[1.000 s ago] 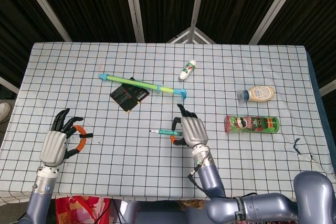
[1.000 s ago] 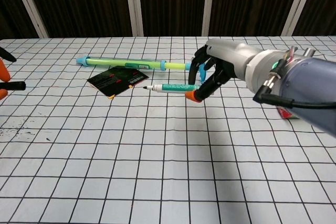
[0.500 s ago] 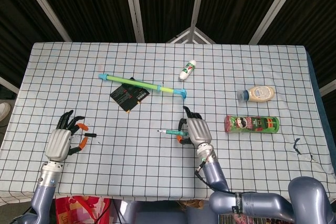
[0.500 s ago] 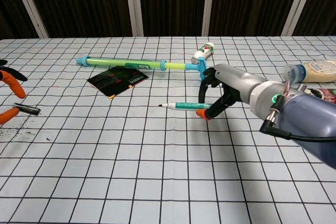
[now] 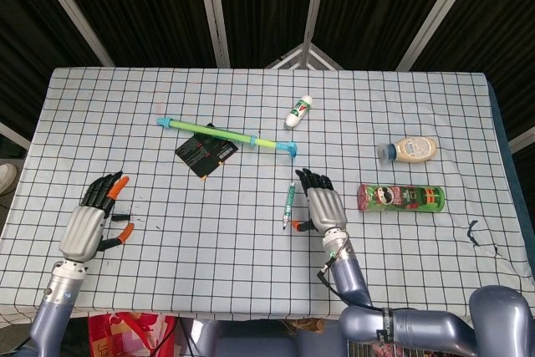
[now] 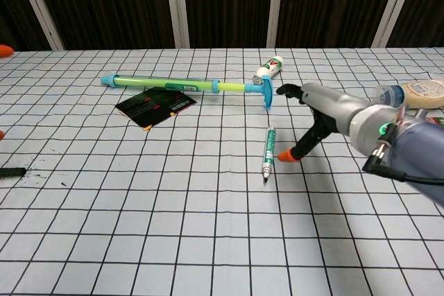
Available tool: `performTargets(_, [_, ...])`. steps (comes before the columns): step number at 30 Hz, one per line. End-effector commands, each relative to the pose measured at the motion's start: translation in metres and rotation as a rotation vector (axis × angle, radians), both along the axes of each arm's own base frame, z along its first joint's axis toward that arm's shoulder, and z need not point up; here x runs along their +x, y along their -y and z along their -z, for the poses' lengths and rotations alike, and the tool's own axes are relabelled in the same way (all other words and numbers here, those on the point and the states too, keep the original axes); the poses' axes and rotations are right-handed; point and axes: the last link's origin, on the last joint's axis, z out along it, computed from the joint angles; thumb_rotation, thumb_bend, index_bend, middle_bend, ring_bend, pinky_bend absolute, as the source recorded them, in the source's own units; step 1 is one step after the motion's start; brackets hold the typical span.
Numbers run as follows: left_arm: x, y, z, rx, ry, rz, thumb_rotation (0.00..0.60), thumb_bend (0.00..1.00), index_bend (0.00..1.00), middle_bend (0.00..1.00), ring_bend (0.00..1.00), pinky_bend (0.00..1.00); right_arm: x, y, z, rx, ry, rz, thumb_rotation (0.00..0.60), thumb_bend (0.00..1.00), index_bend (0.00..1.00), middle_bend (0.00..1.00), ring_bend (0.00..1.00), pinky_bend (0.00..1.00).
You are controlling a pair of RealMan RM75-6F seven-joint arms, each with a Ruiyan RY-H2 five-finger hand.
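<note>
Released since the earlier frame, the green pen [image 5: 289, 202] lies mid-table beside the right hand [image 5: 324, 207], fingers spread, empty; left hand [image 5: 88, 223] likewise empty.

One pen [image 5: 288, 203] – one long tube [image 5: 226, 134], two bottles [image 5: 298, 111] [image 5: 409, 149], one can [image 5: 401, 198], one card [image 5: 206, 152].

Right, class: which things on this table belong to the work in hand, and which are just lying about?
In hand:
- green pen, lying beside the right robot hand, not gripped
- left robot hand, open, over the table's left side

Lying about:
- long green tube
- black card
- small white bottle
- sauce bottle
- crisp can
</note>
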Motion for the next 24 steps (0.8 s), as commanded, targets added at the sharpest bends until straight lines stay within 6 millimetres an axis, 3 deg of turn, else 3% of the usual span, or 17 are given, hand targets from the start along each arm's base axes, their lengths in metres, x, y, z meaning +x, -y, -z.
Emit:
performTargets(1, [-0.003, 0.021, -0.040, 0.103, -0.049, -0.015, 0.600, 0.42, 0.03, 0.01, 0.00, 0.01, -0.010, -0.006, -0.050, -0.085, 0.032, 0.010, 0.600, 0.20, 0.00, 0.00, 0.06, 0.01])
performTargets(6, [-0.019, 0.045, -0.090, 0.223, -0.170, -0.109, 0.600, 0.42, 0.16, 0.06, 0.00, 0.04, -0.041, -0.016, -0.116, -0.243, 0.008, 0.005, 0.600, 0.20, 0.06, 0.00, 0.06, 0.01])
performTargets(12, [-0.035, 0.064, -0.125, 0.260, -0.219, -0.199, 0.600, 0.43, 0.16, 0.06, 0.00, 0.05, -0.103, -0.036, -0.181, -0.393, -0.182, 0.006, 0.600, 0.20, 0.15, 0.01, 0.06, 0.01])
performTargets(18, [-0.046, 0.073, -0.134, 0.192, -0.244, -0.274, 0.600, 0.43, 0.08, 0.00, 0.00, 0.05, -0.142, -0.052, -0.219, -0.508, -0.310, -0.046, 0.600, 0.20, 0.17, 0.01, 0.06, 0.01])
performTargets(24, [-0.043, 0.069, -0.133, 0.155, -0.233, -0.297, 0.600, 0.43, 0.07, 0.00, 0.00, 0.05, -0.155, -0.067, -0.235, -0.470, -0.332, -0.055, 0.600, 0.20, 0.17, 0.00, 0.06, 0.01])
